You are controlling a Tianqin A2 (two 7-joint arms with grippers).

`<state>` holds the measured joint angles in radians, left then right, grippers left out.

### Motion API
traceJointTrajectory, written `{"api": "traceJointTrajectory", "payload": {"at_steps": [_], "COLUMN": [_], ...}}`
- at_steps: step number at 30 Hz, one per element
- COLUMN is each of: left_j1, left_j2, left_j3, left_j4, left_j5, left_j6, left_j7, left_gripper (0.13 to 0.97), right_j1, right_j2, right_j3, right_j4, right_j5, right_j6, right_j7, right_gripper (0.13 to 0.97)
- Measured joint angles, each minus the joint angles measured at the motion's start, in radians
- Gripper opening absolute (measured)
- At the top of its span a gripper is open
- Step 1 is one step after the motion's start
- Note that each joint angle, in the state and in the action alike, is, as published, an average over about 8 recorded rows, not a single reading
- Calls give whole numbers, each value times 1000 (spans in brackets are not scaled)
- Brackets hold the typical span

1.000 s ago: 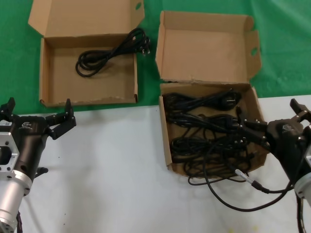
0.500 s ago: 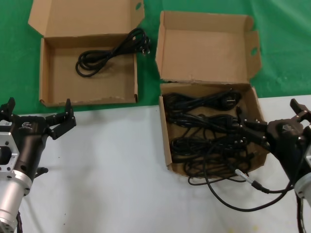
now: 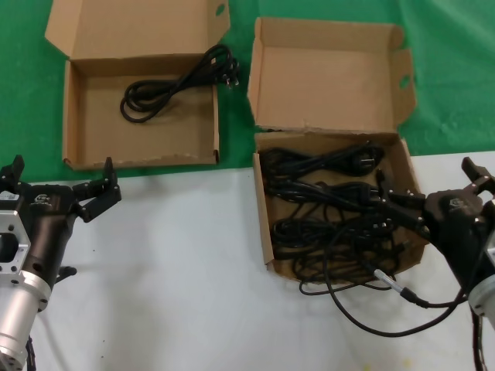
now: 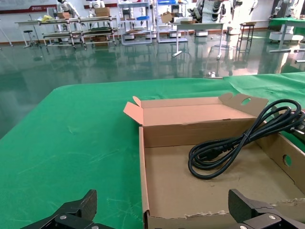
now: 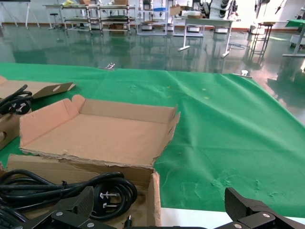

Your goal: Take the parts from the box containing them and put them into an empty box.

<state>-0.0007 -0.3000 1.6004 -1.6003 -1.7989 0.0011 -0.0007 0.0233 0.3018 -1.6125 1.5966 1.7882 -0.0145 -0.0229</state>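
Observation:
Several black power cords (image 3: 329, 212) lie bundled in the squarish, deeper cardboard box (image 3: 263, 224), whose winged lid (image 3: 329, 73) stands open behind it. My right gripper (image 3: 431, 188) is open at that box's right wall, one finger over the cords and one outside. In the right wrist view the gripper (image 5: 158, 204) straddles the box wall (image 5: 155, 200) beside a plug end (image 5: 107, 193). The wider, shallower box (image 3: 73, 116) at the back left holds one looped cord (image 3: 166, 85). My left gripper (image 3: 60, 182) waits open at that box's near edge; the left wrist view shows the gripper (image 4: 162, 210), the box (image 4: 143, 152) and the cord (image 4: 228, 148).
A thinner black cable with a silver connector (image 3: 389, 280) trails from the squarish box onto the white table (image 3: 170, 278). Green cloth (image 3: 448, 69) covers the back of the surface under both boxes. The left box's flat lid (image 3: 135, 27) lies open behind it.

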Motion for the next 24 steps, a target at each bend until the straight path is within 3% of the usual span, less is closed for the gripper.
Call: {"api": "traceJointTrajectory", "payload": {"at_steps": [24], "left_j1": [0], "left_j2": [0], "left_j3": [0], "left_j4": [0], "left_j5": [0], "left_j6": [0], "left_j7": [0], "left_gripper": [966], "right_j1": [0], "right_j2": [0], "right_j3": [0], "right_j4": [0], "right_j5": [0], "right_j6": [0], "right_j7": [0], "right_gripper": [966]}}
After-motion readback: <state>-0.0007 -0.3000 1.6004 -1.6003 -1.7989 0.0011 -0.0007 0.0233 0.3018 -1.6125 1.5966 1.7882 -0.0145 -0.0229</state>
